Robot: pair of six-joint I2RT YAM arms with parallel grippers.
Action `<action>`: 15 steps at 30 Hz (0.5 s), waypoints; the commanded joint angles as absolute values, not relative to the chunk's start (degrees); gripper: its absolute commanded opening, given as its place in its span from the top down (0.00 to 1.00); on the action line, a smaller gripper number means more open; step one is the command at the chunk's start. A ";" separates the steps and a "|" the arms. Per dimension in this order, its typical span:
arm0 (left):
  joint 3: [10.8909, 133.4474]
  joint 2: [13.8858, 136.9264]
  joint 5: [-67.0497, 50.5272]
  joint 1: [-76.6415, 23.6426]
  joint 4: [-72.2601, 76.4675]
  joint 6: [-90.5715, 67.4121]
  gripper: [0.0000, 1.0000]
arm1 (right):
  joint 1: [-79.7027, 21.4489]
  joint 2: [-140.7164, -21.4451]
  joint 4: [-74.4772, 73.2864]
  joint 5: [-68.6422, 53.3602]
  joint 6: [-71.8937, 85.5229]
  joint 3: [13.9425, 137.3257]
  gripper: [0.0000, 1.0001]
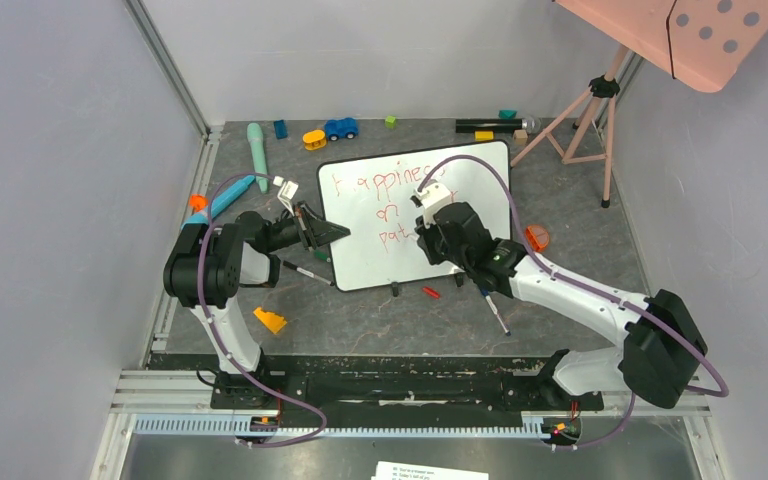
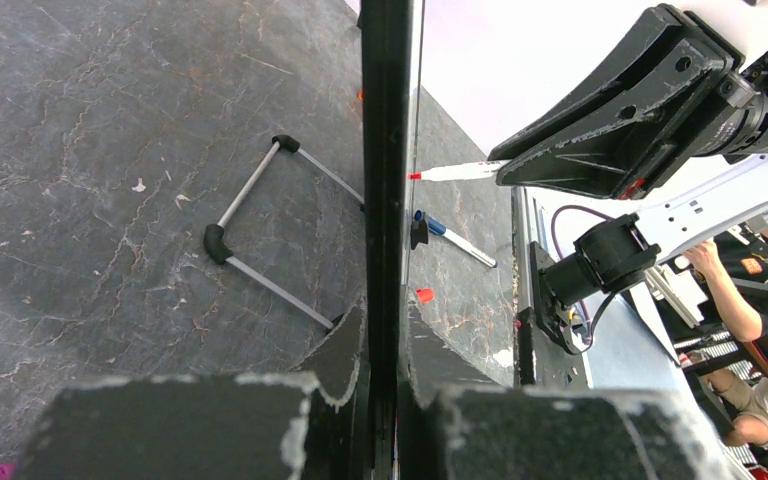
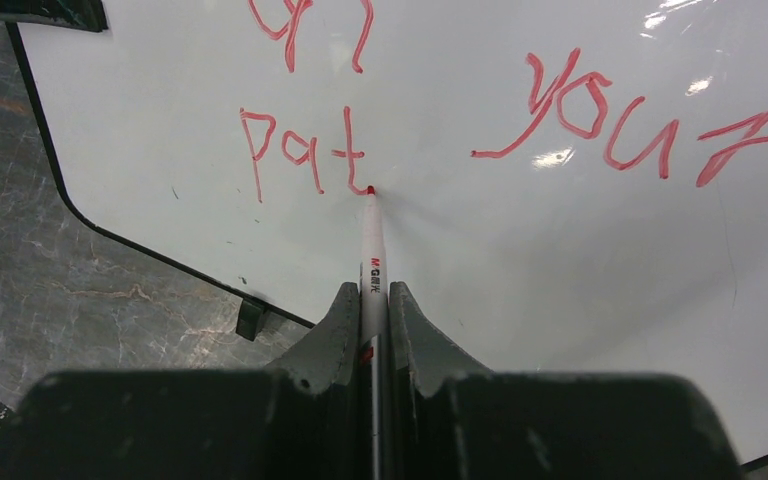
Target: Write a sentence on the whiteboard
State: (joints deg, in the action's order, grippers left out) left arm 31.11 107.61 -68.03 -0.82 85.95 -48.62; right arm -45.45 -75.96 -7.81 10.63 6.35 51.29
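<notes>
The whiteboard [image 1: 360, 255] lies tilted on the dark table, its black rim [image 2: 385, 200] seen edge-on in the left wrist view. My left gripper [image 1: 322, 234] [image 2: 388, 335] is shut on the board's left edge. The sentence [image 1: 390, 182] is in red: "happines" on top, "on your" [image 3: 570, 105] below, then "pat" [image 3: 305, 155]. My right gripper [image 1: 430, 238] [image 3: 372, 300] is shut on a white red-ink marker [image 3: 371, 250]. The marker's tip touches the board at the foot of the "t".
A black-capped marker [image 1: 305, 271], another marker [image 1: 495, 312], a red cap [image 1: 430, 292] and an orange block [image 1: 270, 320] lie near the board's front. Toys line the back edge, among them a blue car [image 1: 340, 128]. A pink dotted panel [image 1: 700, 35] on a tripod [image 1: 590, 115] stands at the back right.
</notes>
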 commanded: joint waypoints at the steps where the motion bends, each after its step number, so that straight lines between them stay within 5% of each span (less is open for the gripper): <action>1: 31.51 106.96 -67.51 -0.09 89.21 -43.68 0.98 | -44.93 -74.86 -7.30 12.68 5.66 54.78 1.00; 15: 31.55 106.92 -67.59 -0.09 89.21 -43.69 0.98 | -44.66 -74.37 -7.38 11.59 5.03 57.34 1.00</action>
State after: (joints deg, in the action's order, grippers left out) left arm 31.14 107.61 -68.05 -0.82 85.97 -48.60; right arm -45.12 -75.85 -8.58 11.00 5.91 53.71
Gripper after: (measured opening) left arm 0.095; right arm 0.110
